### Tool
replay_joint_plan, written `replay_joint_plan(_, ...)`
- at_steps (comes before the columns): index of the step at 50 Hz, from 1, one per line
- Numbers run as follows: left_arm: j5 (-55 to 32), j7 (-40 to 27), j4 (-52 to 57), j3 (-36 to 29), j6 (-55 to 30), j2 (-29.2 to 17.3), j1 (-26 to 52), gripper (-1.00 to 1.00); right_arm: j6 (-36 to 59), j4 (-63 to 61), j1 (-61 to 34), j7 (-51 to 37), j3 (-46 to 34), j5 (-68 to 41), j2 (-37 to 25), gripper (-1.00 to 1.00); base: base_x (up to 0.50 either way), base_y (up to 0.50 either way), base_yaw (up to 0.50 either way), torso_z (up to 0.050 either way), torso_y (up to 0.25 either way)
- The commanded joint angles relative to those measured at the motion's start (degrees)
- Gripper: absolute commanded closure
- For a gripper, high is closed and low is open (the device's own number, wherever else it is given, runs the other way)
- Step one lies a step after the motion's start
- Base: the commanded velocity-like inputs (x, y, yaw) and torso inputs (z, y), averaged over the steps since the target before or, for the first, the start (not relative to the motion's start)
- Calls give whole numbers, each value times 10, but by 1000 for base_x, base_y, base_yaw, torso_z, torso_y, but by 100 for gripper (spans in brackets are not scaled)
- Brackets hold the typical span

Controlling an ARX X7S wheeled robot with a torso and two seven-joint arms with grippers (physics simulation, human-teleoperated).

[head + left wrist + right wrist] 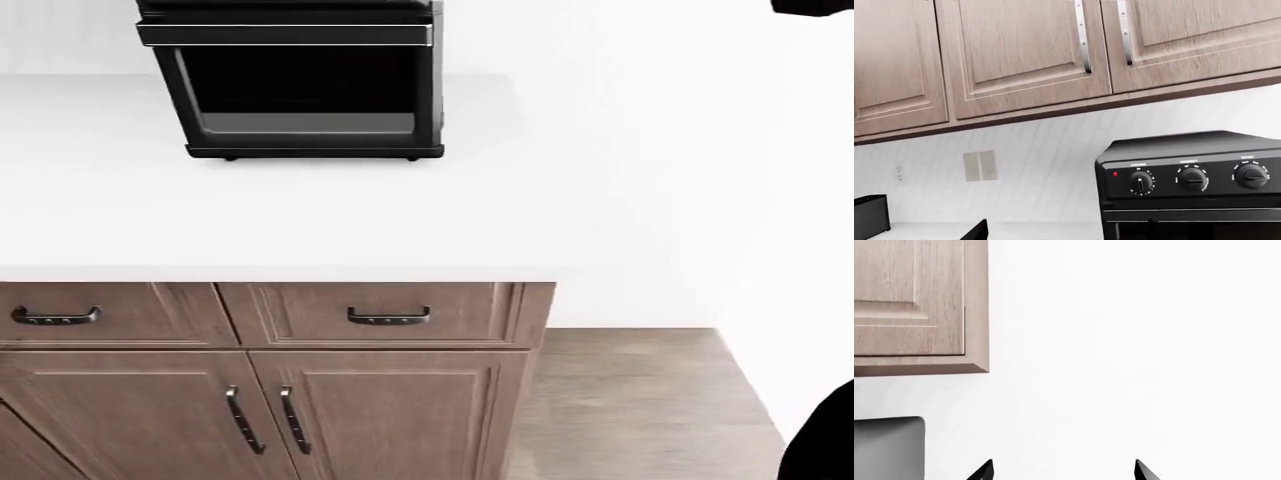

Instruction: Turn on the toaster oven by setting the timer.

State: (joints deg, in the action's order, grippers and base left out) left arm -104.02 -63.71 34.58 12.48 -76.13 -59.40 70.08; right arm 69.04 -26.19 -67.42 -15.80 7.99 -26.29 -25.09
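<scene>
On the white counter (267, 220), against the wall, I see the oven (300, 85), door closed. My left wrist camera shows its panel: three knobs and a red light (1115, 174); which knob is the timer I cannot tell. Right gripper (1062, 471) fingertips are spread, empty. Left gripper (977, 231): both tips visible, spread apart.

We see a white countertop (267, 220) over brown wood base cabinets (374, 410) with dark drawer pulls (388, 316). Wood-plank floor (627, 400) lies past its right end. Upper cabinets (1027, 50) with silver handles (1083, 37) hang above a white wall (1047, 165) bearing an outlet (899, 174).
</scene>
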Motion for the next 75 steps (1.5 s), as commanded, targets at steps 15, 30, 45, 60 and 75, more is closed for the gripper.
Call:
replay_joint_plan(15,-6,-7,3,-3,15,-14,-11,-100,21,13,-10,-5,6,-13,4,-100,203,459,0,0,0)
replay_joint_plan(30,-7,-6,1,-8,24,-16,-12,-100,35,8,-12,-12,11,-19,6,-100,500,65,0,0,0)
replay_joint_plan(45,-3,-4,3,-7,31,-19,-18,-100,27,17,-13,-16,9,-17,7,-100,499,367,0,0,1)
replay_joint_plan(60,3,3,3,-8,34,-23,-21,-100,31,10,-13,-27,18,-20,11,-100,205,161,0,0,1)
replay_joint_plan(75,-2,-3,1,-19,43,-27,-14,-100,95,21,-100,-29,7,-37,1,-100,0,0,0,0,0)
